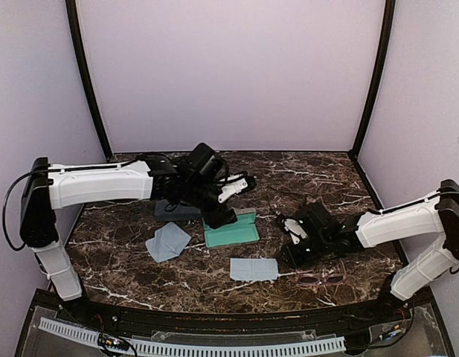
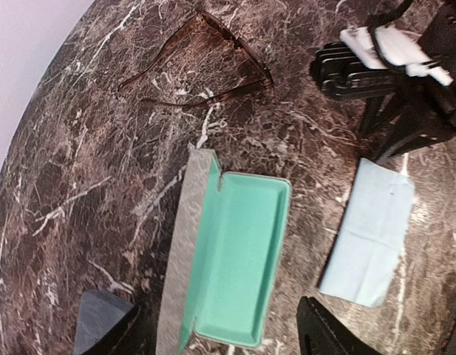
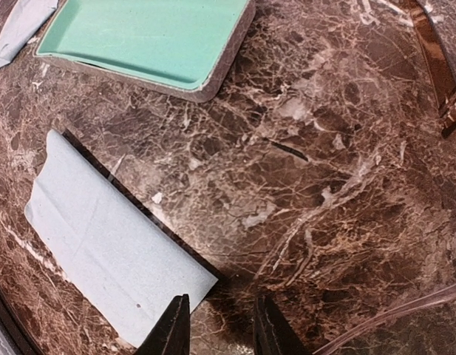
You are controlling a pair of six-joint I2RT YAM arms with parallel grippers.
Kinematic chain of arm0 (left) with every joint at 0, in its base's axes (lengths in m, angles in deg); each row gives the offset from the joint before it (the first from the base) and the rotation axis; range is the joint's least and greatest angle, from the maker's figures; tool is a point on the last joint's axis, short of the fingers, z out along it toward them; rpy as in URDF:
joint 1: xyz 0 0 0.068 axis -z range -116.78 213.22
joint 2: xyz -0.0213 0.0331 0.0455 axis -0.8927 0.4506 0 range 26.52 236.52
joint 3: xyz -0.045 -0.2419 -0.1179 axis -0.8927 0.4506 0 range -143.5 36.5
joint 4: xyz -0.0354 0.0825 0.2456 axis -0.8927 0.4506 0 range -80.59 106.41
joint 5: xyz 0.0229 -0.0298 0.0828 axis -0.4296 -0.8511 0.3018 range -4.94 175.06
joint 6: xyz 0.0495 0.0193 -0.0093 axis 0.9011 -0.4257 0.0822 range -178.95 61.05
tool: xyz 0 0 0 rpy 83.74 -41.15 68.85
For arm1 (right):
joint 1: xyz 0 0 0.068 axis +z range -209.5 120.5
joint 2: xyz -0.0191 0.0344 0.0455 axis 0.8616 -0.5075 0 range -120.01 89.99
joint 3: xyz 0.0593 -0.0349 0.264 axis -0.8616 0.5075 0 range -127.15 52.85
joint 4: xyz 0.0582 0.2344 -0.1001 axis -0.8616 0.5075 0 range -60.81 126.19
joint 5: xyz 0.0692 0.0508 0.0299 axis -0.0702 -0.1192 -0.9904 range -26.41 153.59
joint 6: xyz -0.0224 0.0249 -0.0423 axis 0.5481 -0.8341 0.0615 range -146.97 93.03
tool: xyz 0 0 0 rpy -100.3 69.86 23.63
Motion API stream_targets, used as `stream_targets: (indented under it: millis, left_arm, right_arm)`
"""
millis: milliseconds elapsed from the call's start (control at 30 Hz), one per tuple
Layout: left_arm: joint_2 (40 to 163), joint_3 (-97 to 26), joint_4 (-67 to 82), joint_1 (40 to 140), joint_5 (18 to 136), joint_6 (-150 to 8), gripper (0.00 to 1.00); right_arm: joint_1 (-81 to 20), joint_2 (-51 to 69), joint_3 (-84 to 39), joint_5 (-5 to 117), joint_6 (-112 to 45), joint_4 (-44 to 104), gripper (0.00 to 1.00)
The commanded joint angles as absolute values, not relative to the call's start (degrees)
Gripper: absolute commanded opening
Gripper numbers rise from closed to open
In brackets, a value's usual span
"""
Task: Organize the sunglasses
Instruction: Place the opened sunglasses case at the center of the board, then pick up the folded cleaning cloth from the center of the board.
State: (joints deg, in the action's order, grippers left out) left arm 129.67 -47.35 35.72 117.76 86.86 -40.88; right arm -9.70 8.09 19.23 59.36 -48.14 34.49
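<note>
dark brown marble-look surface (image 1: 341, 178), glossy, with white and tan veins. pale lilac walls (image 1: 229, 74) on three sides, black posts (image 1: 88, 74) in the back corners.

counts: 2 arms, 2 claws, 2 sunglasses, 2 cases, 2 cloths.

sunglasses: the brown pair (image 2: 239, 46) lies flat on the bare surface between the open case (image 2: 235, 251) and the right claw (image 3: 222, 329). it has a thin translucent brown frame and its arms are unfolded. hard to pick out against the marble from the top view. the pink pair (image 1: 322, 280) sits near the front edge on the right, just beside the right arm. thin pink-purple wire-like frame, dark lenses.

cases: the open one is rectangular with rounded corners, a grey textured shell and a smooth mint-green lining, nothing in it. the closed case (image 1: 175, 211) is a blue-grey slab, partly under the left arm, just left of the open one.

cloths: light blue, thin, matte. one cloth (image 1: 168, 241) lies askew, left of the open case. the other cloth (image 1: 254, 269) is a flat rectangle in front of the case, creased.

left claw (image 2: 224, 336) hangs over the end of the open case, black fingers spread wide, holding nothing. right claw is low over the surface at the edge of the rectangular cloth. there is a narrow gap between its fingers, marble shows through it, and it grips nothing.
</note>
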Motion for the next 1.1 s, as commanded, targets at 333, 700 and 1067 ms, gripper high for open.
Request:
stream_targets:
  millis: [333, 700, 1067]
  left_arm:
    - [120.24, -23.48, 17.2, 117.89, 71.39, -60.12, 0.54]
    - [128.41, -24.58, 14.87, 117.89, 67.35, -60.12, 0.44]
    - [133.3, -26.72, 15.99, 117.8, 67.43, -58.36, 0.35]
  right_arm:
    - [-10.13, 2.25, 15.03, 56.76, -44.87, 33.45, 0.25]
    - [-10.19, 3.02, 14.86, 56.35, -43.96, 34.63, 0.18]
    - [-10.27, 3.17, 15.16, 56.75, -44.1, 34.3, 0.17]
